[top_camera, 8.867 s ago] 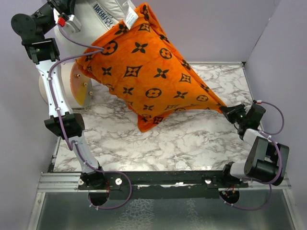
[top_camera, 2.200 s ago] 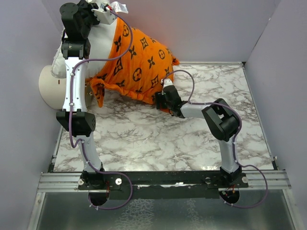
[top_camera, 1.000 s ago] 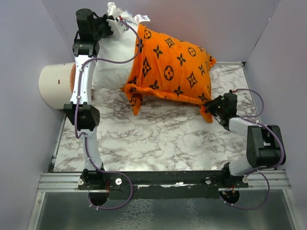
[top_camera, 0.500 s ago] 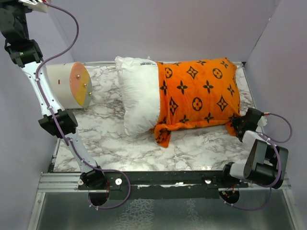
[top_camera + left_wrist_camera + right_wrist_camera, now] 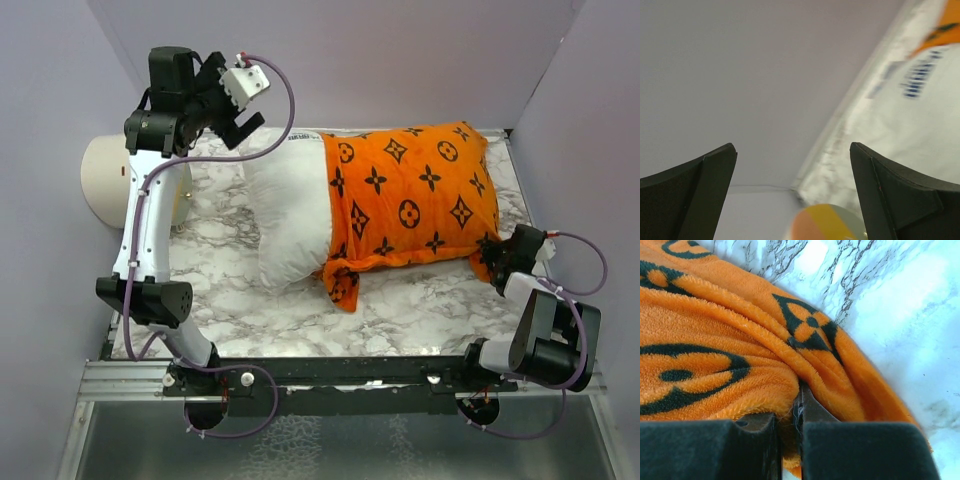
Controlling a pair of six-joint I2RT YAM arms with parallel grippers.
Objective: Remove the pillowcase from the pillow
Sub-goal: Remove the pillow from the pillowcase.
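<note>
Pinching a near-right corner of the pillowcase point(image 5: 410, 205), the right gripper point(image 5: 497, 262) anchors the cover, which sheathes the right half of the pillow point(image 5: 290, 215). Farther back, the left gripper point(image 5: 238, 118) hovers spread and empty over the bare white end, probably to grab it and pull.

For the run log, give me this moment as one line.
left gripper open, empty | right gripper shut on pillowcase corner | pillow partly exposed
</note>
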